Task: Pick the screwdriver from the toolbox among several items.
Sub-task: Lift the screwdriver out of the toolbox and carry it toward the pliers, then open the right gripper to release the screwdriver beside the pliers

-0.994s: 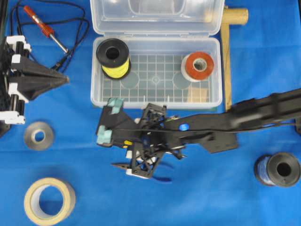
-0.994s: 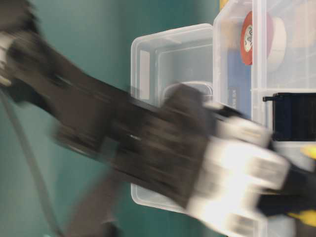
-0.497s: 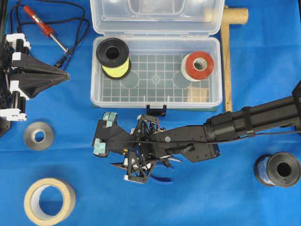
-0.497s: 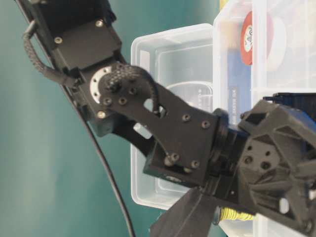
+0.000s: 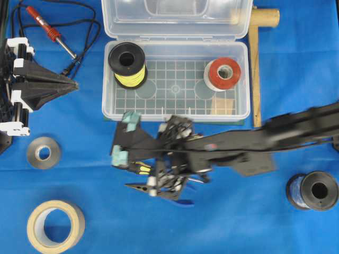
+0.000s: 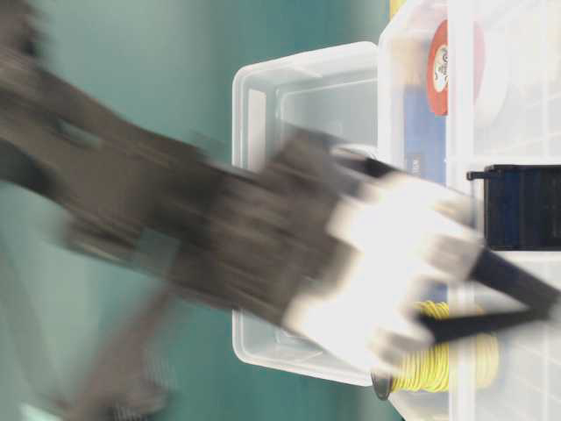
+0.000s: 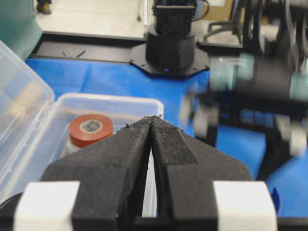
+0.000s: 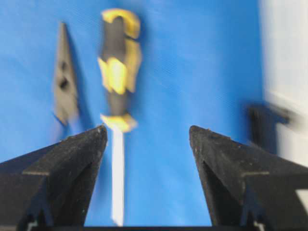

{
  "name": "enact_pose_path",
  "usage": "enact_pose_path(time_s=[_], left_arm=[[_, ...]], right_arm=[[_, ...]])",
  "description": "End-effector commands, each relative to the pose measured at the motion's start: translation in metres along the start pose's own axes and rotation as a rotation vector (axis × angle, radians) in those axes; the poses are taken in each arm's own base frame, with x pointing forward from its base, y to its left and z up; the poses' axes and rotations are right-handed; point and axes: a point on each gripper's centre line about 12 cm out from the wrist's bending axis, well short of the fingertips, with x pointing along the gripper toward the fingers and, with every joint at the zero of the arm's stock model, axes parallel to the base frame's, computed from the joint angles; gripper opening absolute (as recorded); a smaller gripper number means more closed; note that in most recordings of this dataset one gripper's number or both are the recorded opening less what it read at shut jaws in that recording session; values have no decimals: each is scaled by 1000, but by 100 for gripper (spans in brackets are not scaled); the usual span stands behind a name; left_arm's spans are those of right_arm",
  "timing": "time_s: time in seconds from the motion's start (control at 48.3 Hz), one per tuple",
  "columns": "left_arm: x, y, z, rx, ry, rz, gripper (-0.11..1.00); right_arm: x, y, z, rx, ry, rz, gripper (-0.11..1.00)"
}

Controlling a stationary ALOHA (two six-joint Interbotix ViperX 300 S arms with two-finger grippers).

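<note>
Right gripper (image 8: 147, 144): jaws spread wide, nothing between them. Screwdriver (image 8: 117, 72) lies free on the blue cloth (image 5: 238, 222) at upper left of the wrist frame, shaft running down toward the left finger, needle-nose pliers (image 8: 65, 86) just beside it. So it is outside the toolbox (image 5: 108, 100), likely set there as its drop spot; overhead, the arm hides most of it. Left gripper (image 7: 153, 126): jaws closed, empty, parked aside. Tape roll (image 5: 223, 73) in the toolbox; its core label is unreadable, probably from blur.

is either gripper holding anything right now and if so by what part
Nothing is held. The right gripper is open, with the screwdriver lying free on the blue cloth. The left gripper is shut on nothing.
</note>
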Motion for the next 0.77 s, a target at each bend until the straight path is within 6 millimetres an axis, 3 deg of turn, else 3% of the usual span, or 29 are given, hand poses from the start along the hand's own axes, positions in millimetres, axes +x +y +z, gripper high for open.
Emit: enact_pose_path(time_s=[0.0,0.145,0.476,0.745], left_arm=[[1,1,3,0,-6,3,0],[1,1,0,0,11,4,0],[-2,1,-5,0,31,4,0],[-7,1,-1,0,11,3,0]], right_arm=[[-53,-6,1,-35,-95,2,71],[-86,-36,-25,-64,-163,-37,71],[-122,-103,-120,-16,-364,93,71],[-114,-151,-190,16,-452,117,70]])
